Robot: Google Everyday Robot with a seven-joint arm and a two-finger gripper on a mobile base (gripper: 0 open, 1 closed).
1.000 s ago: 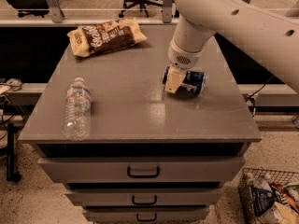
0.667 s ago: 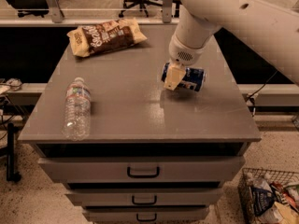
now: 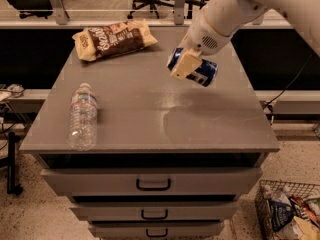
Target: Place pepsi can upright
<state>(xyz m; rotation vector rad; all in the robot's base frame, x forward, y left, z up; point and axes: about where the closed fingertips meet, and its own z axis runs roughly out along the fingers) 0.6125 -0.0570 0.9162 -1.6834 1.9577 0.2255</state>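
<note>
The pepsi can, dark blue with a round logo, is held on its side in the air above the grey cabinet top. My gripper is shut on the pepsi can, with a tan finger pad across its left end. The white arm reaches in from the upper right. The can hangs over the right middle of the top and casts a shadow below.
A clear plastic water bottle lies on its side at the left. A brown snack bag lies at the back left. Drawers front the cabinet. A wire basket of items stands on the floor at the lower right.
The can has been lifted off the cabinet top by the gripper and now hangs on its side above it; the arm has risen. The bottle and the bag have not moved.
</note>
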